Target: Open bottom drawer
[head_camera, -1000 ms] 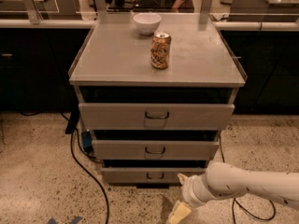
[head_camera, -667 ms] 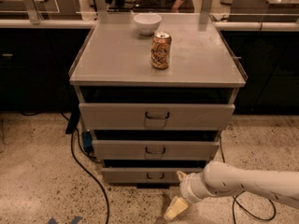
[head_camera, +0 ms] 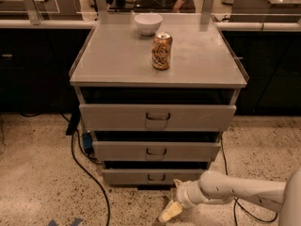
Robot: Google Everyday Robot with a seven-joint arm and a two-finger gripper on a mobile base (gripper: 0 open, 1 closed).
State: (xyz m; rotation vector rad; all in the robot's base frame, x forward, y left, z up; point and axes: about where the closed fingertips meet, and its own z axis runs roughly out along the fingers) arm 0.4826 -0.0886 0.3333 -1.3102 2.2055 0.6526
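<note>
The gripper (head_camera: pixel 171 210) hangs low over the speckled floor (head_camera: pixel 37 173) at the end of the white arm (head_camera: pixel 235 189), which enters from the right. The claw is wide open. No object is seen in it, and it appears to touch neither the floor nor the cabinet. Just above the claw and slightly to its left is the bottom drawer (head_camera: pixel 124 177), the lowest and thinnest of three grey metal fronts. It appears closed, or nearly so. The small dark wire handle (head_camera: pixel 155 177) at the centre of its front is near the claw but apart from it. Expect a rigid sheet-metal drawer that is light for its width and travels on straight runners. The flat front offers no purchase and is probably slick, so grasp at the wire handle only. The handle is thin and shallow, so the claw should close around the bar and pull straight outward, because an angled pull could bind the runners. Further above the claw are the middle drawer (head_camera: pixel 122 151) and then the top drawer (head_camera: pixel 113 117). Neither is the target. Farthest up, the cabinet top (head_camera: pixel 113 55) carries a can (head_camera: pixel 161 51) and a white bowl (head_camera: pixel 148 23); a sharp pull could rock them. A black cable (head_camera: pixel 77 161) runs across the floor well to the claw's left.
</note>
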